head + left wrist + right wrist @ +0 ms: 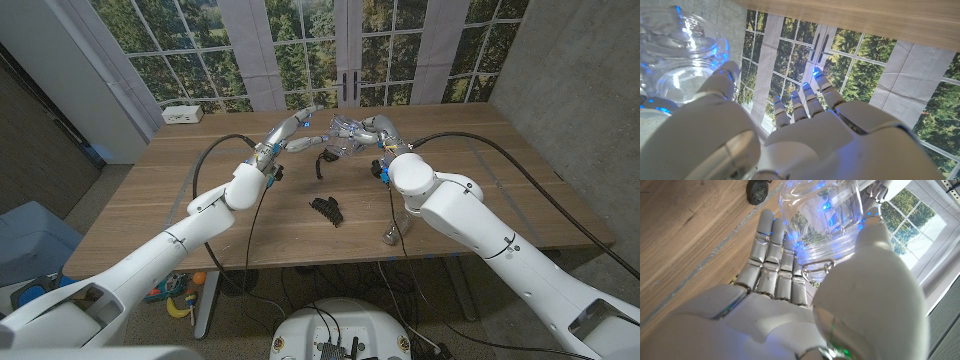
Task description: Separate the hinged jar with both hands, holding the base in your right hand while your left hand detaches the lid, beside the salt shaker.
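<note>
Both hands raised mid-table, right hand [362, 127] gripping glass jar [340, 137], left hand [296, 129] spread beside it.

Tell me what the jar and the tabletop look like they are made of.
The jar looks like clear glass, possibly clear plastic: the window and trees show through it, blue light glints off its wall, and a thin wire clasp, likely metal, sits at its rim. The right robot hand holds it. The tabletop looks like matte wood or wood veneer, with visible grain and plank lines.
</note>
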You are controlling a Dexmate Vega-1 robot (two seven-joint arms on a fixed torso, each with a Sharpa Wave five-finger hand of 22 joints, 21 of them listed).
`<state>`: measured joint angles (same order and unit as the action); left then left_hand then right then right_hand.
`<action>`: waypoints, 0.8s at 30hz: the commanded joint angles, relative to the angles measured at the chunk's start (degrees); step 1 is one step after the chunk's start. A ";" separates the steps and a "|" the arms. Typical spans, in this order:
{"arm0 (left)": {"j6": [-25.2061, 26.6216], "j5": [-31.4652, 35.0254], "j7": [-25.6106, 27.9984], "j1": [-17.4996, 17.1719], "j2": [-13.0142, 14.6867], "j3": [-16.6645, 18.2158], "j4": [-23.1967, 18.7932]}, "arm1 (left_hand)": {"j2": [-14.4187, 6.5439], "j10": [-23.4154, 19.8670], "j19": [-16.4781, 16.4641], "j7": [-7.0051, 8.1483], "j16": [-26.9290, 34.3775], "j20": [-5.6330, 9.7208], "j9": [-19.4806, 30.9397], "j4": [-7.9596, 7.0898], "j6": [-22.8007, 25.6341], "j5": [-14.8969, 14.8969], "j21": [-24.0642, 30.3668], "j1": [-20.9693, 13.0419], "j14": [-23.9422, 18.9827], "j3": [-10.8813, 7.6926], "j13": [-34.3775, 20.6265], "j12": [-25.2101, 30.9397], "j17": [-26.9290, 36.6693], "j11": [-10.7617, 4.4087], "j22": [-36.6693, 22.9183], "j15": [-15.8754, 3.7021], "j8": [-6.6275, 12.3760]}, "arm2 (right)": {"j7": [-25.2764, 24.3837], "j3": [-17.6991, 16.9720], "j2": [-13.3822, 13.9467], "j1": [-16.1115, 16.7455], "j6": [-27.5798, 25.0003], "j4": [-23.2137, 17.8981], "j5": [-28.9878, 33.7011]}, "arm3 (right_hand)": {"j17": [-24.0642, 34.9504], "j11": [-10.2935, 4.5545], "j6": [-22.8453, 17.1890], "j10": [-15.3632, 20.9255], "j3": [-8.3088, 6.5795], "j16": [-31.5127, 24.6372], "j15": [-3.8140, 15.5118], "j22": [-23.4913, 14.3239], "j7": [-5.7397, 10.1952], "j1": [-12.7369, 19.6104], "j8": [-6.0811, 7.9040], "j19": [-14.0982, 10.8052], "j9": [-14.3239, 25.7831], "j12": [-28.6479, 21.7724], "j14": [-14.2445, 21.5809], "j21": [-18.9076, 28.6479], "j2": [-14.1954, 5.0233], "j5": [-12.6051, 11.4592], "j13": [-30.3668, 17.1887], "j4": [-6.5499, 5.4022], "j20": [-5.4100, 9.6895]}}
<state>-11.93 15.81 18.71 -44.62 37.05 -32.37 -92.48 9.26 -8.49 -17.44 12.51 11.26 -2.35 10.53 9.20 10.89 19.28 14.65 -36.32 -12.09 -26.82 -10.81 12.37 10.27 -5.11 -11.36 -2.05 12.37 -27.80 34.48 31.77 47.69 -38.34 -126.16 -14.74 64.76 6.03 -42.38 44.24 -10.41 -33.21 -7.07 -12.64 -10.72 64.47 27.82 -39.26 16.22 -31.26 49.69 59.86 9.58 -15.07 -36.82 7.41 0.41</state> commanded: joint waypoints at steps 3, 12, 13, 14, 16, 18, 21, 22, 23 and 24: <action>-0.91 1.02 -0.58 0.85 -0.61 -1.04 0.33 | 0.26 -0.01 -0.14 0.10 -0.01 0.01 0.22 0.40 0.54 0.51 0.46 -1.68 -0.37 0.42 -0.13 -0.15 0.09 0.13 -0.21 -2.29 0.41 | 1.39 1.05 1.16 -0.36 0.89 -1.48 0.41 | 0.18 -10.14 -10.50 10.56 -11.34 0.24 20.21 0.24 9.78 15.07 0.17 3.74 -0.06 0.49 14.05 0.96 -14.40 -0.42 -0.50 2.37 8.20; -4.00 -1.36 -3.40 1.39 -0.33 -1.18 1.16 | -2.84 -0.42 -0.27 0.14 0.12 0.24 0.34 -0.53 2.35 0.99 0.55 -3.40 -0.78 0.48 -0.13 -0.23 0.30 -0.20 -0.38 -2.66 0.66 | 1.70 2.77 0.77 -2.15 -1.64 -1.22 1.77 | 0.41 -10.20 -10.53 10.73 -11.45 0.63 20.21 0.67 9.79 15.02 0.04 4.17 -0.17 0.98 14.15 1.68 -14.39 -0.58 -0.51 2.34 8.19; -3.80 -1.31 -3.85 1.38 -0.08 -1.14 0.78 | -4.37 -0.45 -0.24 0.16 0.14 0.19 0.36 -0.79 2.80 1.12 0.57 -4.20 -0.79 0.14 -0.12 -0.29 0.39 -0.17 -0.44 -2.59 0.69 | 1.89 3.03 0.75 -2.47 -2.18 -1.13 1.85 | 0.45 -10.23 -10.55 10.79 -11.46 0.68 20.20 0.73 9.82 15.02 0.03 4.18 -0.19 0.99 14.16 1.80 -14.38 -0.60 -0.58 2.34 8.16; -3.54 -1.18 -4.46 1.44 0.26 -1.15 0.36 | -6.14 -0.46 -0.23 0.18 0.22 0.03 0.35 -1.10 3.19 1.15 0.61 -4.96 -0.90 -0.20 -0.11 -0.36 0.49 -0.13 -0.50 -2.59 0.63 | 2.14 3.30 0.74 -2.81 -2.77 -1.07 1.90 | 0.51 -10.14 -10.58 10.78 -11.47 0.68 20.20 0.77 9.79 15.02 0.03 4.18 -0.20 1.00 14.20 1.88 -14.37 -0.62 -0.64 2.34 8.14; -2.79 -0.99 -5.81 1.60 0.84 -1.21 -0.47 | -8.13 -0.36 -0.40 0.19 0.17 -0.11 0.34 -0.98 3.72 1.03 0.73 -6.43 -0.90 -0.66 -0.10 -0.47 0.45 0.03 -0.56 -2.65 0.58 | 2.11 4.04 0.69 -3.40 -3.71 -0.95 2.54 | 0.56 -10.17 -10.54 10.66 -11.49 0.73 20.19 0.83 9.74 15.01 0.00 4.32 -0.21 1.07 14.19 1.96 -14.37 -0.64 -0.74 2.34 8.11; -2.09 -0.50 -7.01 1.87 1.36 -1.41 -1.15 | -10.45 -0.46 -0.45 0.18 0.15 -0.27 0.39 -0.81 4.92 0.63 0.84 -8.05 -0.99 -1.13 -0.09 -0.51 0.41 -0.08 -0.62 -2.76 0.76 | 1.48 5.03 0.52 -3.98 -4.89 -0.90 3.79 | 0.65 -10.10 -10.56 10.58 -11.51 0.75 20.19 0.88 9.80 15.01 -0.01 4.40 -0.23 1.14 14.23 2.06 -14.36 -0.66 -0.82 2.34 8.10; -0.82 0.69 -8.75 2.38 2.13 -1.84 -2.25 | -11.91 -0.17 -0.39 0.22 0.07 -0.32 0.40 -0.44 5.49 0.27 0.88 -9.40 -0.95 -1.53 -0.09 -0.66 0.35 0.26 -0.65 -2.50 0.77 | 1.54 5.74 0.32 -4.72 -6.22 -0.78 4.50 | 0.73 -10.15 -10.57 10.82 -11.55 0.88 20.19 0.98 9.81 15.02 -0.05 4.51 -0.26 1.22 14.18 2.26 -14.34 -0.70 -0.79 2.35 8.11; -0.52 1.11 -9.31 2.59 2.39 -2.00 -2.59 | -12.27 -0.09 -0.41 0.23 0.03 -0.40 0.40 -0.30 5.60 0.15 0.90 -9.81 -0.88 -1.63 -0.09 -0.69 0.33 0.32 -0.66 -2.50 0.75 | 1.51 6.04 0.30 -4.96 -6.63 -0.75 4.86 | 0.78 -10.10 -10.51 10.80 -11.56 0.89 20.19 1.01 9.72 15.02 -0.08 4.51 -0.27 1.24 14.20 2.33 -14.34 -0.72 -0.85 2.35 8.11; -0.29 1.56 -9.72 2.76 2.62 -2.13 -2.88 | -12.87 0.07 -0.34 0.24 -0.02 -0.42 0.41 -0.12 5.74 -0.04 0.91 -10.42 -0.81 -1.80 -0.09 -0.76 0.31 0.27 -0.67 -2.51 0.71 | 1.32 6.37 0.19 -5.16 -7.11 -0.72 5.29 | 0.74 -10.15 -10.46 10.84 -11.57 0.97 20.19 1.03 9.74 15.02 -0.11 4.52 -0.27 1.27 14.16 2.39 -14.34 -0.73 -0.84 2.35 8.10; 0.07 1.99 -9.97 2.83 2.77 -2.21 -3.23 | -13.42 0.20 -0.34 0.25 -0.07 -0.45 0.41 0.05 5.87 -0.26 0.94 -10.98 -0.71 -1.95 -0.09 -0.81 0.29 0.37 -0.68 -2.44 0.67 | 1.30 6.71 0.11 -5.46 -7.53 -0.65 5.67 | 0.78 -10.12 -10.55 10.81 -11.58 1.00 20.19 1.07 9.75 15.01 -0.09 4.58 -0.28 1.30 14.16 2.47 -14.34 -0.75 -0.91 2.34 8.11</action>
<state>-13.99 15.72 13.29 -42.96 37.98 -33.71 -93.06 -2.86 -8.49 -17.64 12.72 11.26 -2.56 10.82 9.08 16.03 19.40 15.10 -46.44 -12.50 -28.15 -10.80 11.78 10.47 -5.11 -11.88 -2.25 12.81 -26.30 38.27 32.47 44.58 -41.53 -127.24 -11.93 65.42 6.03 -42.59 44.24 -10.41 -32.31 -7.16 -11.45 -10.91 64.47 27.38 -38.73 15.96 -30.07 49.77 61.90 9.58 -15.30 -37.57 7.41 -0.11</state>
